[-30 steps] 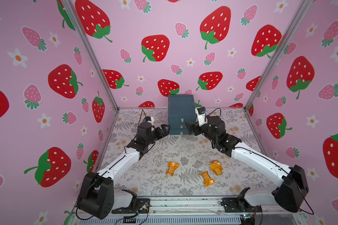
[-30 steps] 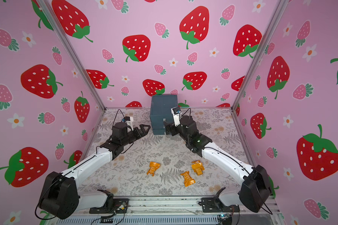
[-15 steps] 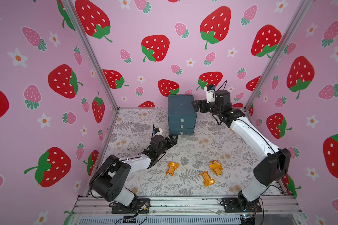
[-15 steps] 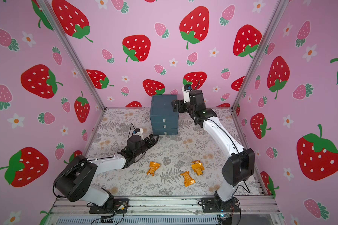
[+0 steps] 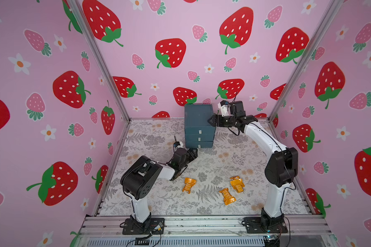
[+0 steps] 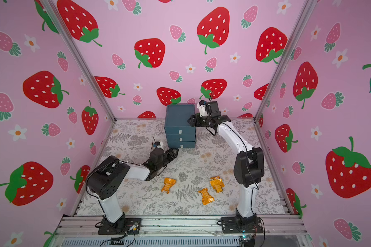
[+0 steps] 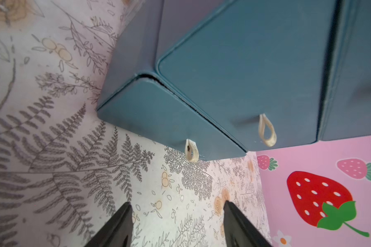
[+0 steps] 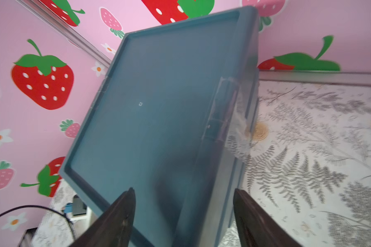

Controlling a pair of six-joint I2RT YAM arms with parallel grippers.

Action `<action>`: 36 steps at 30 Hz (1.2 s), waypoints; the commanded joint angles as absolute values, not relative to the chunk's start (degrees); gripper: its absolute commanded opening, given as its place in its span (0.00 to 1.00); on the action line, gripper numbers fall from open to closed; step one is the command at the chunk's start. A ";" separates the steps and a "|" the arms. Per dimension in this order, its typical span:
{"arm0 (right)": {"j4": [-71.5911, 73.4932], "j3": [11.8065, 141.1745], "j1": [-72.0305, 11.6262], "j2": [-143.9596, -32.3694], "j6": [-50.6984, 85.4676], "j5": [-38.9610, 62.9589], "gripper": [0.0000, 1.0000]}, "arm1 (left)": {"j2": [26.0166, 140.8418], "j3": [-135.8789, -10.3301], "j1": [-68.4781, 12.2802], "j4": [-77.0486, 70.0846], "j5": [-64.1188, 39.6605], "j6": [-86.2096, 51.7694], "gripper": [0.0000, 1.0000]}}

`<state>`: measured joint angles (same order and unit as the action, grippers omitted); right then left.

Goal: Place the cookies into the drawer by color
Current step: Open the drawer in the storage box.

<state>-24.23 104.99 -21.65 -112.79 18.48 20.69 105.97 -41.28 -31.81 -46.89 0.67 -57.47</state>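
Drawer cabinet (image 5: 198, 116) bracing now: my right gripper (image 5: 210, 122), fingers spread, is straddling its top edge; left gripper (image 7: 176, 205), fingers spread, is nearing the bottom pull tab (image 7: 192, 153) ahead.

Drawer cabinet (image 5: 198, 119): smooth matt teal, plastic-looking. Top under right claw (image 8: 183, 190) faintly scuffed, with glossy clear tape (image 8: 223, 107) over edge.
Pull loops (image 7: 192, 153) ahead of left claw (image 7: 177, 204): pale woven cloth.
Claw fingers (image 7: 118, 228): matt black plastic.
Cookies (image 5: 189, 185) behind left claw: crinkly shiny orange foil.
Floor sheet (image 5: 159, 132): matt print.
Corner posts (image 5: 104, 70): brushed metal.
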 commanded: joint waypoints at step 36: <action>-22.33 97.45 -22.41 -109.17 18.81 26.82 0.68 | 117.53 -48.86 -32.23 -57.57 -1.10 -56.17 0.00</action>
<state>-20.38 96.79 -22.06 -109.06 20.12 25.69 119.02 -50.33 -31.83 -55.53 0.45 -57.21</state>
